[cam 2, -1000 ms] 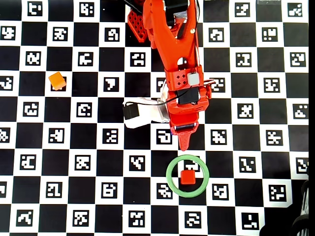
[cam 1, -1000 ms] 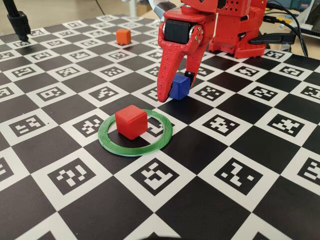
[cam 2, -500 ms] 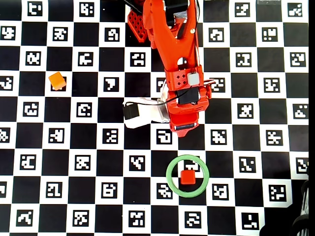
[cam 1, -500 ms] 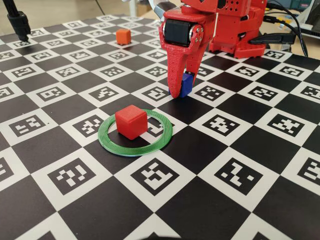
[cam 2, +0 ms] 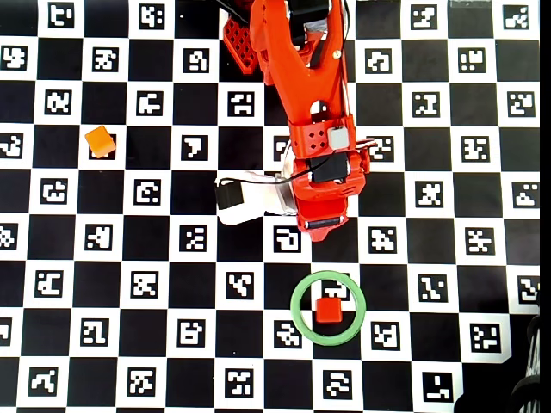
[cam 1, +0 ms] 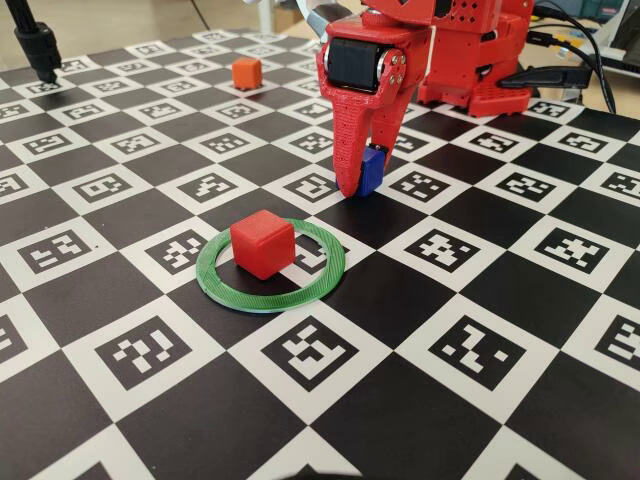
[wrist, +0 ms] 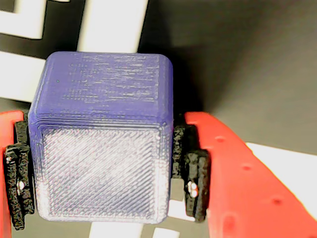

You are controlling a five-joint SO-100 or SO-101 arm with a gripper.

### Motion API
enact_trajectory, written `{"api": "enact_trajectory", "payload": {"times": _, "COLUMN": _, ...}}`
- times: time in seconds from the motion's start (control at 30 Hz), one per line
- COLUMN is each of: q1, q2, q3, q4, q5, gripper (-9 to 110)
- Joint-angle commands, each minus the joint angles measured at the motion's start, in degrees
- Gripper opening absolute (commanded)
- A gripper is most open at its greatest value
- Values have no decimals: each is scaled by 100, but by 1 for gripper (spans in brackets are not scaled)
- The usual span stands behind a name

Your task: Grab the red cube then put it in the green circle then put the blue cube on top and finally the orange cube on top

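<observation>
One cube held: gripper (cam 1: 357, 188) clamped on blue cube (wrist: 101, 139), low over board, just beyond green circle (cam 1: 325, 272). Red cube (cam 1: 262, 243) sits inside circle, left of centre. Orange cube (cam 1: 246, 72) far left. Risk: off-centre release, blue cube slides off or pushes red cube out.

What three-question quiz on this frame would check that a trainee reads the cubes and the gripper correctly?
1. True or false: the red cube sits inside the green circle.
2. Which cube is between the gripper fingers: A) orange, B) blue, C) red?
3. In the overhead view, on which side of the arm does the orange cube lie?

Key
1. True; both the fixed and overhead views show it within the ring.
2. B; the wrist view shows the blue cube squeezed between both pads.
3. The left side, far from the ring, untouched on the checkered board.
</observation>
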Motion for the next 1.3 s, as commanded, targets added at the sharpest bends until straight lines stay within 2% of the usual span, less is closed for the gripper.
{"api": "enact_trajectory", "payload": {"times": 0.0, "q1": 62, "q2": 237, "q3": -694, "q4": 334, "q5": -44, "gripper": 8}}
{"api": "enact_trajectory", "payload": {"times": 0.3, "q1": 9, "q2": 185, "q3": -2136, "q4": 1582, "q5": -70, "gripper": 6}}
{"api": "enact_trajectory", "payload": {"times": 0.63, "q1": -18, "q2": -677, "q3": -4025, "q4": 2900, "q5": 79, "gripper": 5}}
{"api": "enact_trajectory", "payload": {"times": 1.27, "q1": -316, "q2": -2584, "q3": -7093, "q4": 3911, "q5": 633, "gripper": 5}}
